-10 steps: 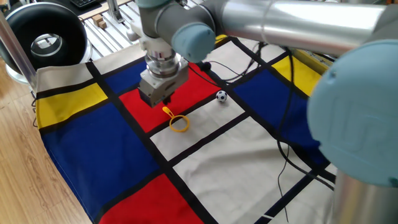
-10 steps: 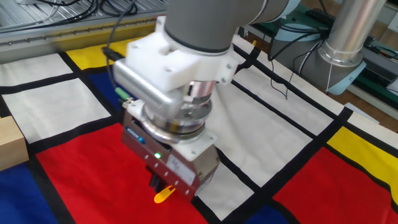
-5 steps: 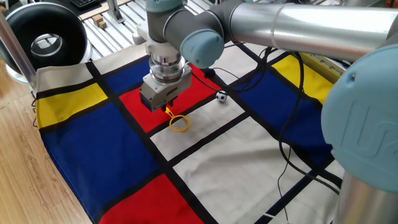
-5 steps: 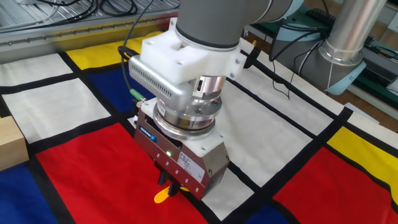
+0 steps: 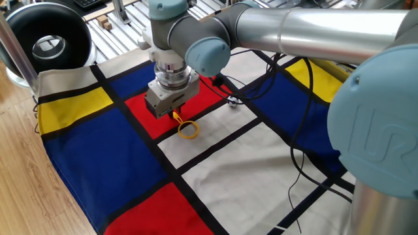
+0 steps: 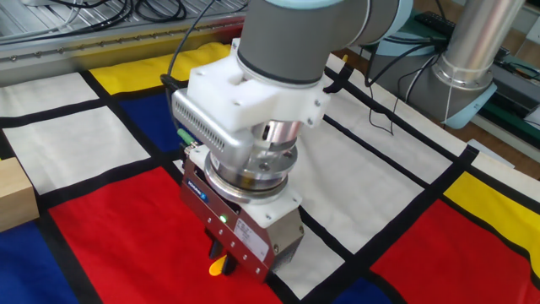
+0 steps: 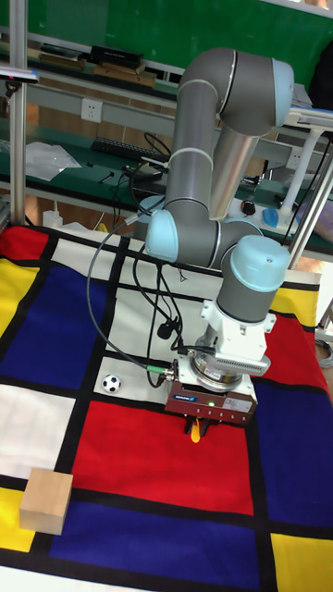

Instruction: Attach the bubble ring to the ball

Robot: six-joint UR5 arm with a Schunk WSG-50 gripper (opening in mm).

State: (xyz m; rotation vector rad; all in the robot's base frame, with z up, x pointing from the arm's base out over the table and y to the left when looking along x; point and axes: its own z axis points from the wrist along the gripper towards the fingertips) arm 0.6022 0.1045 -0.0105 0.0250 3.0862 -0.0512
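The bubble ring (image 5: pixel 188 129) lies flat where the red and white patches meet, its yellow hoop free and its stubby handle (image 6: pixel 218 267) under my gripper. My gripper (image 5: pixel 173 113) is low over the cloth, open, with a dark finger on each side of the handle (image 7: pixel 195 428). The fingers (image 6: pixel 217 251) are mostly hidden by the gripper body. The ball (image 7: pixel 112 382), black and white, rests on a white patch to the side of the gripper, apart from the ring. In one fixed view the ball (image 5: pixel 232 101) is partly behind a black cable.
A tan wooden cube (image 7: pixel 46 499) sits on the cloth near the ball's side. Black cables (image 5: pixel 297 156) trail across the patchwork cloth (image 5: pixel 98 163). A round black device (image 5: pixel 46 40) stands off the cloth's far corner.
My gripper has come down onto the ring's handle and shifted slightly over it. The ring and the ball have not moved.
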